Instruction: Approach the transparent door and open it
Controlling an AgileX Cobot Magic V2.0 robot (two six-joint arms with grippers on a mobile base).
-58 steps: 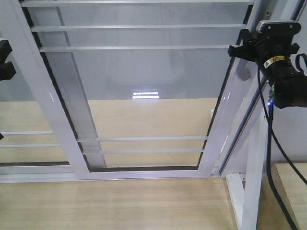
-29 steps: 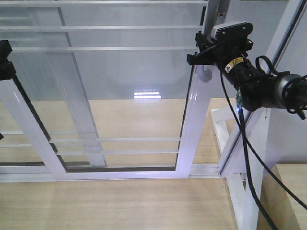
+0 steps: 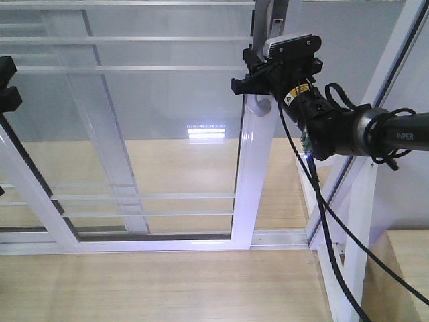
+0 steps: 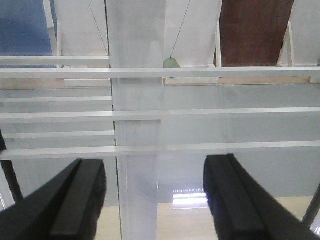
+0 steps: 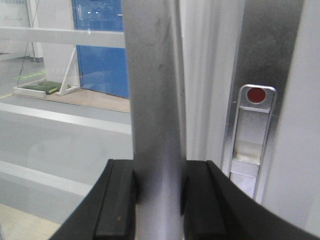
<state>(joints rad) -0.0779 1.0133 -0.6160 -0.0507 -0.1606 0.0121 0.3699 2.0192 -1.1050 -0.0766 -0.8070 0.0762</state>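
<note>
Your right gripper (image 5: 157, 200) reads black; transparent door (image 3: 247, 176) frame white, handle (image 5: 155, 90) grey; lock plate (image 5: 250, 145) silver, red dot.

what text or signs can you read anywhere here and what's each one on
"PiPER": pale letters on a black link of the right arm.
Yellow sticker near that arm's wrist: print too small to read.
Red dot, a mark without words: at the top of the lock plate beside the pull handle.
No other text is readable in any view.
</note>
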